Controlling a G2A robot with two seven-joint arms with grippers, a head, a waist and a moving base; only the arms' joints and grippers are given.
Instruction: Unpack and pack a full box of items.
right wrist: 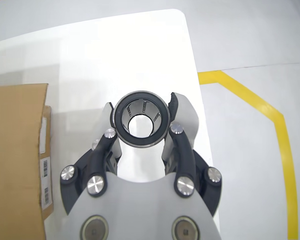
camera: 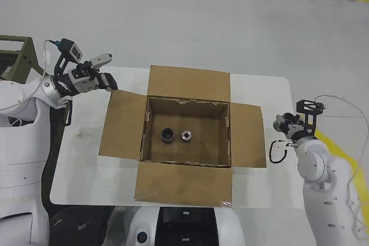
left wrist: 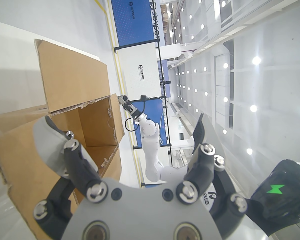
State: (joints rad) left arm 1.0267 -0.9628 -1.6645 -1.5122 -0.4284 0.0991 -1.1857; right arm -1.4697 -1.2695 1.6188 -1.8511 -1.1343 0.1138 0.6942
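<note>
The open cardboard box [camera: 184, 181] holds two short metal cylinders [camera: 168, 134]; at its 3 o'clock my right tool [right wrist: 142, 106] clamps a hollow, black-rimmed sleeve [right wrist: 140, 108], and at 10 o'clock my left tool [left wrist: 122, 126] gapes.

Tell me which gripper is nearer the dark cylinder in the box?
Left. Left gripper hovers by the box's left flap; right gripper, holding a bearing, is past the right flap, farther from the dark cylinder.

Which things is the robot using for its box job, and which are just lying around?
For the job: cardboard box; dark ring and silver ring inside it; metal sleeve held by the right gripper; open left gripper.
Just around: green frame; yellow floor line.
</note>
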